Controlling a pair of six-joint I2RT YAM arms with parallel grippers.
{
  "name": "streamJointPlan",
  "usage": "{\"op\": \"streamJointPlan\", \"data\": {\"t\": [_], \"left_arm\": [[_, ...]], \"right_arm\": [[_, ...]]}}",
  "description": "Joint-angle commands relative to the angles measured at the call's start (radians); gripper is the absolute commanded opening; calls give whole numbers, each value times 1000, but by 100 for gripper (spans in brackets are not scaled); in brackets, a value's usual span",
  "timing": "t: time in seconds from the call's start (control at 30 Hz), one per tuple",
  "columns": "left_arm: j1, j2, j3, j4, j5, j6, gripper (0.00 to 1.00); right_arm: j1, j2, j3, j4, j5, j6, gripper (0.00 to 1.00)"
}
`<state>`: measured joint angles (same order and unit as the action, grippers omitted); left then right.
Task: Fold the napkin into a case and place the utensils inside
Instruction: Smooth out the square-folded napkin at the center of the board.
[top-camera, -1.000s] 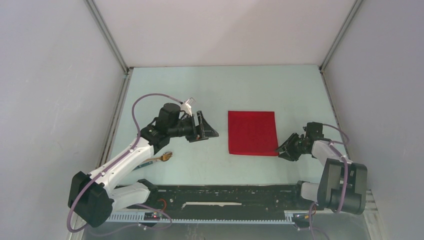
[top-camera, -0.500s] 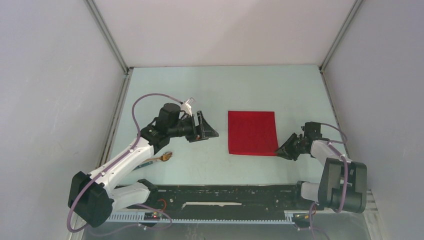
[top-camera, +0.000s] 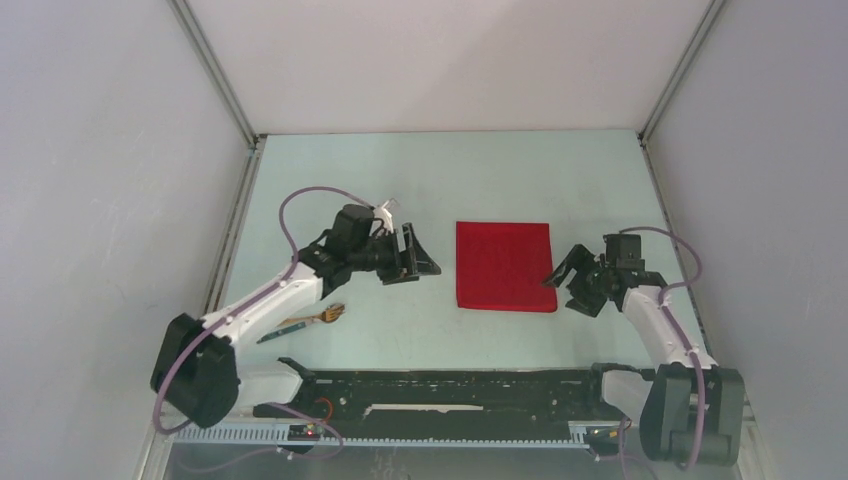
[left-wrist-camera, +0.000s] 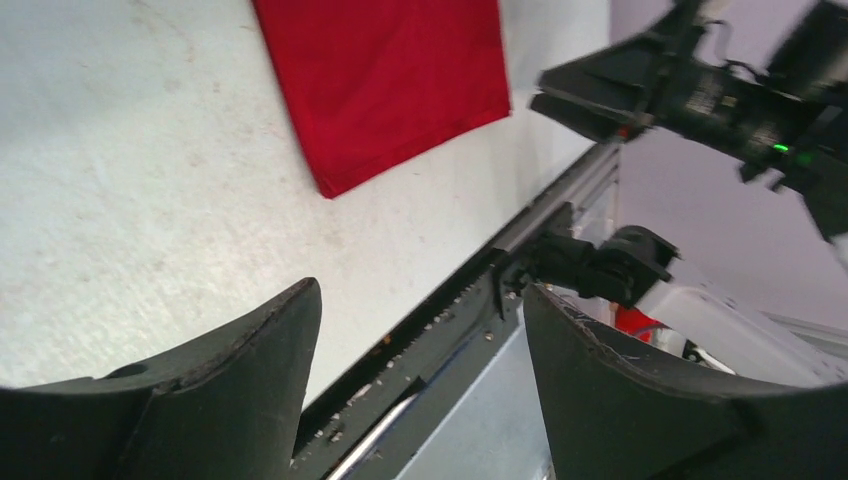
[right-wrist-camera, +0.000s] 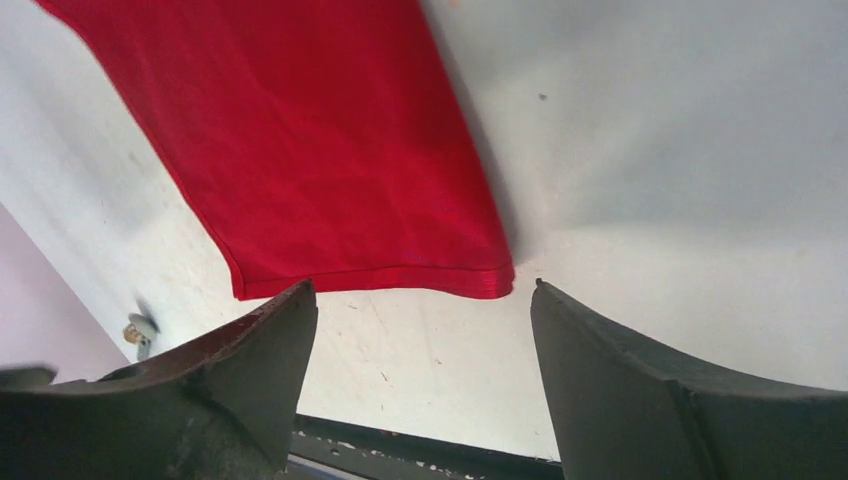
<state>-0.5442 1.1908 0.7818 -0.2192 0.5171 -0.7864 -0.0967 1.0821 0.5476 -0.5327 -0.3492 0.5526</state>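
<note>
Your right gripper (top-camera: 566, 289), jaws spread and empty, hangs just beside the napkin's (top-camera: 504, 265) near right corner; the left gripper (top-camera: 421, 252), also spread, stands farther off.

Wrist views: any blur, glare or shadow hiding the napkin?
Left wrist: napkin clear, right arm beyond it soft, view tilted. Right wrist: napkin hem sharp, soft shadow on the table along its edge, near fingers dark and out of focus. No glare in either.
</note>
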Motion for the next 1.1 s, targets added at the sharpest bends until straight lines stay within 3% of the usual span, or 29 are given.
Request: {"op": "streamJointPlan", "data": {"t": [0.0,0.3,0.57,0.77,0.9,1.07], "left_arm": [[-4,122,73,26,-76,72,78],[-36,216,149,29,-125,66,78],[-56,254,156,44,-111,56,78],[-57,248,152,40,-108,62,79],[-57,251,144,49,-90,61,79],[-57,244,126,64,-54,56,79]], "right_arm": [[57,-11,72,27,-14,-60,87],[210,198,167,97,-12,-18,88],[257,324,167,182,68,31,84],[252,289,175,161,51,-9,85],[148,241,178,92,32,-85,88],[-33,330,178,124,-143,-168,86]]}}
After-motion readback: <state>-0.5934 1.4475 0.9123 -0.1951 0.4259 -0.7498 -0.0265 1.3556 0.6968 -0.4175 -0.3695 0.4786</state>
